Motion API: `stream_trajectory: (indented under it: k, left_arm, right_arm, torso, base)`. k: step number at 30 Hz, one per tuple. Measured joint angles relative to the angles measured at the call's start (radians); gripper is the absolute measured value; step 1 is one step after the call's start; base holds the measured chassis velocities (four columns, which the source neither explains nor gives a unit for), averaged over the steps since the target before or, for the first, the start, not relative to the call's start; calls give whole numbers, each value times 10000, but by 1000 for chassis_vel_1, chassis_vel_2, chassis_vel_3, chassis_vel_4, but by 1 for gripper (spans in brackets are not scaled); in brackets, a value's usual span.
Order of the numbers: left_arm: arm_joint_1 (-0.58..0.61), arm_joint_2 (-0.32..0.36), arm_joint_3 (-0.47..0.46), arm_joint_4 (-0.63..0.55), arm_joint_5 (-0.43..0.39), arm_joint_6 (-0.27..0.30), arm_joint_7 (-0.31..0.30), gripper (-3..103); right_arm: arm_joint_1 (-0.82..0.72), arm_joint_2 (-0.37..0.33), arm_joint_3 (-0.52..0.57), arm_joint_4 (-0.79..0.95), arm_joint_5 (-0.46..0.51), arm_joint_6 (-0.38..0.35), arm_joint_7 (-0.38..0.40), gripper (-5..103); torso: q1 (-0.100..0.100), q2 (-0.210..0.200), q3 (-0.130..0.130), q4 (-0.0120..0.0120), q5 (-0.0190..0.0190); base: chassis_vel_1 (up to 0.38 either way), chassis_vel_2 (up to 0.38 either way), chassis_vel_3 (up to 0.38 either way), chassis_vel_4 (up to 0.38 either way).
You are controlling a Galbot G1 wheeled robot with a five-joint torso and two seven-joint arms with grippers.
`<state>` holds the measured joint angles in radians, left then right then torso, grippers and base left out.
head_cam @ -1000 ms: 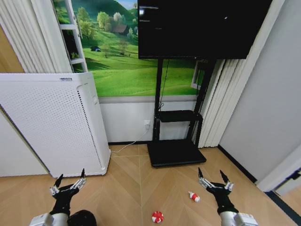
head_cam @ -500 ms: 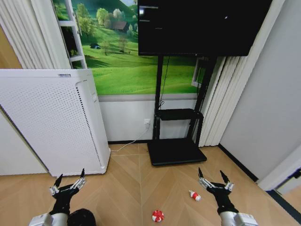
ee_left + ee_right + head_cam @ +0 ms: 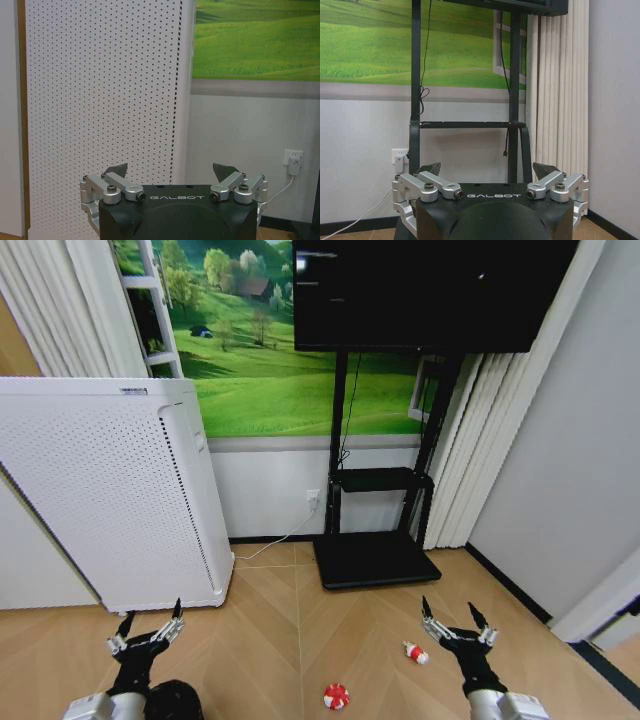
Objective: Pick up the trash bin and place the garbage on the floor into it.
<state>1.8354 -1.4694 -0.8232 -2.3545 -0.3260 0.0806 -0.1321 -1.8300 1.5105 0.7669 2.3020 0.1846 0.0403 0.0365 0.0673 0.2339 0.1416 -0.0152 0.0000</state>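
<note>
Both grippers, left and right, hover low with jaws wide. Trash bin under the left arm; wrapper and tube lie on the parquet floor before the TV stand.

Left tool and right tool, both low, fingers spread.

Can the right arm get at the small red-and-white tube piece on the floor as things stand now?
Probably yes. The tube piece lies on bare floor just inboard of the right gripper, which is open and holds nothing. Nothing stands between them; the arm would only have to come down.
</note>
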Motion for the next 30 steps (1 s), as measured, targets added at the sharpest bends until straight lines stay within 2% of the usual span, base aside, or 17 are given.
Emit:
stream_trajectory:
  k: [30]
  left_arm:
    - [-36, 15, -37, -12, -59, 17, -12, 97]
  right_arm:
    - [-14, 2, 23, 20, 33, -4, 0, 100]
  torso:
    - [-226, -1157, -929, 0, 0]
  base:
    - [0, 0, 0, 0]
